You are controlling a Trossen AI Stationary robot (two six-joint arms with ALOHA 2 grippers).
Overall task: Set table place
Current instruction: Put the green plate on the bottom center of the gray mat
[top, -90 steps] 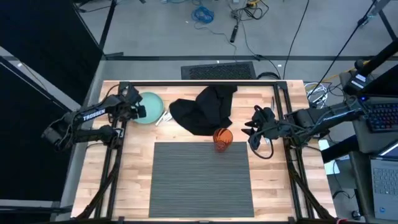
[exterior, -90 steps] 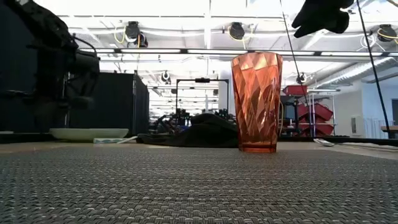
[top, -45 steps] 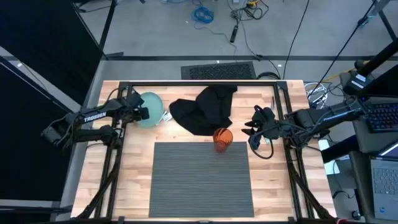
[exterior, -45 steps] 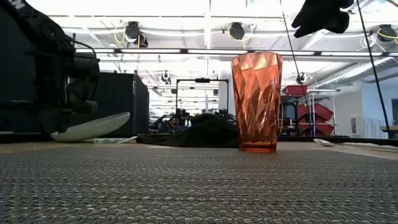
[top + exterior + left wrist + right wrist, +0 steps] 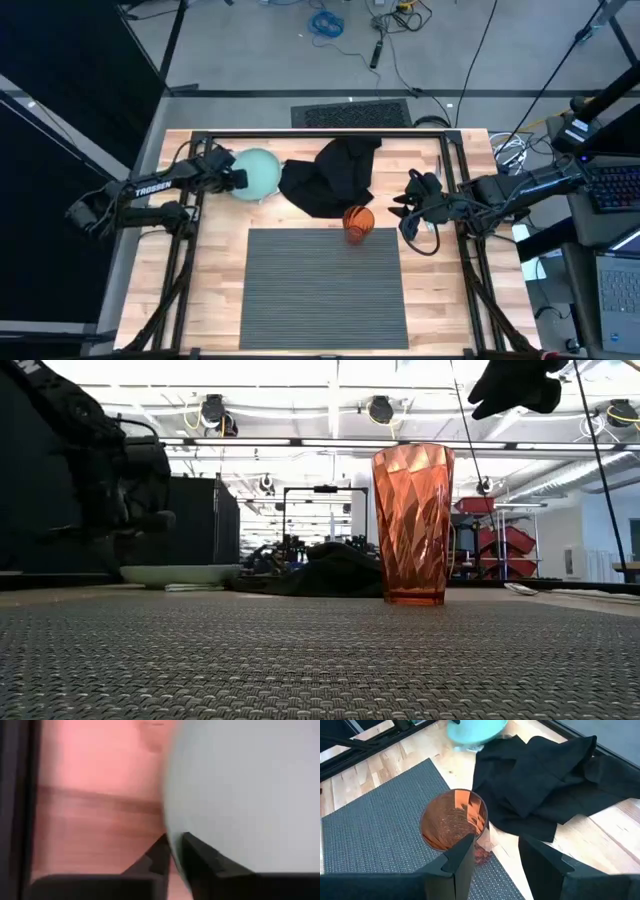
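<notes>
- The left gripper (image 5: 228,178) is pinched onto the rim of the pale green plate (image 5: 258,173); the left wrist view shows one dark finger on each side of the plate's edge.
- The plate sits at the far left of the wooden tabletop (image 5: 215,270), just beside the crumpled black napkin (image 5: 330,175). It is well apart from the ribbed dark grey placemat (image 5: 322,287), which lies flat in the near middle of the table.
- An orange faceted tumbler (image 5: 357,223) stands upright on the placemat's far edge, towards its right corner.
- The right gripper (image 5: 410,212) hovers just right of the tumbler with its fingers spread, holding nothing.
- Risks as I see them:
  - An edge grip on a smooth plate looks thin. If the plate tilts on the way over, I'd expect it to slip out and drop.
  - The napkin lies right along the plate's route. A low carry could snag the cloth and drag it onto the placemat.
  - The tumbler stands near the mat's far edge, so a wide swing of the plate might knock it over.
  - The cutlery is hard to make out beside the plate; it could get pushed.
</notes>
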